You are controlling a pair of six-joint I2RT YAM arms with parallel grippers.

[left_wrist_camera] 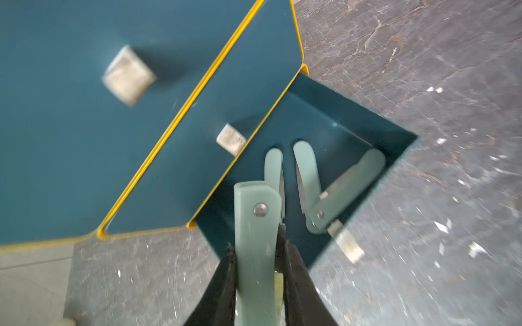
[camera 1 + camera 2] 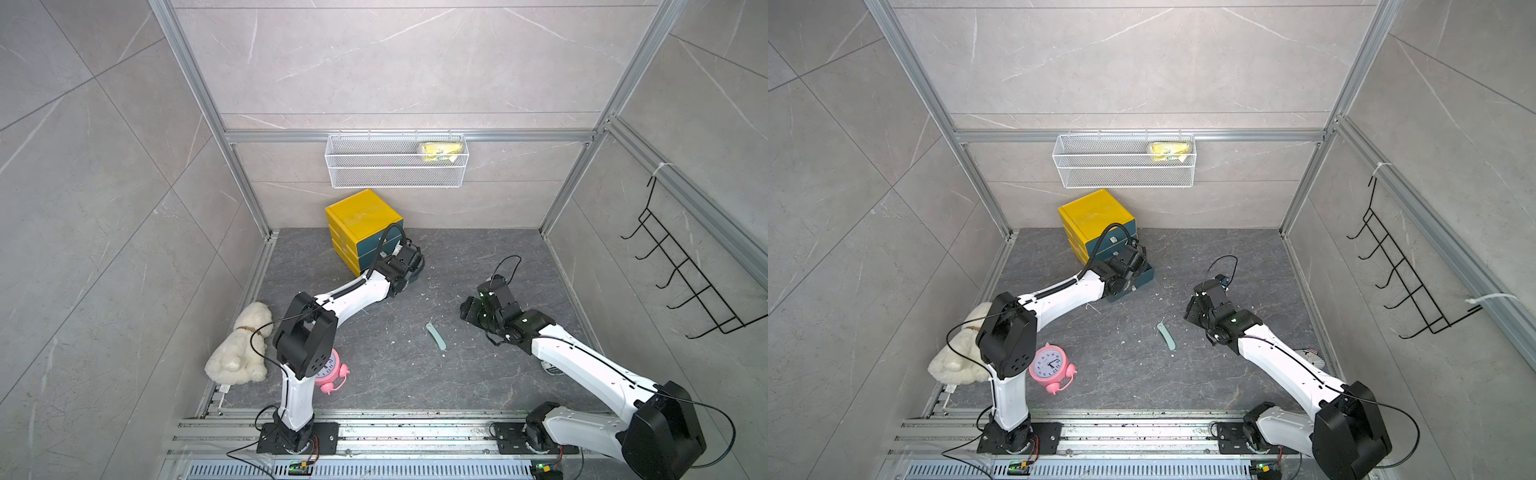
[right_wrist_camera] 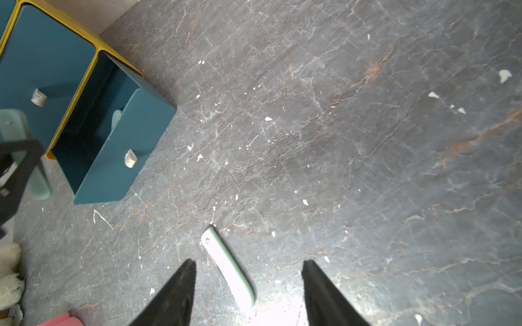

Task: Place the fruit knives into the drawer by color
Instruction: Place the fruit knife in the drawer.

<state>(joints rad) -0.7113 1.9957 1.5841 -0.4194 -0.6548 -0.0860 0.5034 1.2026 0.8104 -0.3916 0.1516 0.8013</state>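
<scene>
Now in hand: the left pincer (image 1: 257,242) is clamped narrow on a pale teal fruit knife (image 1: 254,214), gripped across its narrow edges, rivet end leading toward the open drawer.
Drawer: the bottom drawer (image 1: 367,124) of the yellow chest (image 2: 361,216) is pulled out, and the two above it are shut. The chest stands near the far edge of the bench (image 2: 415,386), toward its far left corner.
Inside: three pale teal knives (image 1: 306,175) lie on the drawer floor, so the colour matches and this looks like the right compartment.
Held knife's place: in the left wrist view its leading end sits over the part of the opening closest to the chest, just beside the middle drawer's white pull (image 1: 231,141).
Doing it well: carry the knife further out over the middle of the cavity, bring it low and lay it along the others. Part the jaws only once its whole length is inside the walls.
Risk: let go here, it could catch the rim or the drawer front above and tip out onto the bench.
Right pincer: the right pincer (image 3: 249,262) stands wide and empty above the bench. The one loose teal knife (image 3: 228,268) lies below it, near the middle of the bench and untouched.
Coordination: the right arm is best kept clear of the drawer until the left has let go.
</scene>
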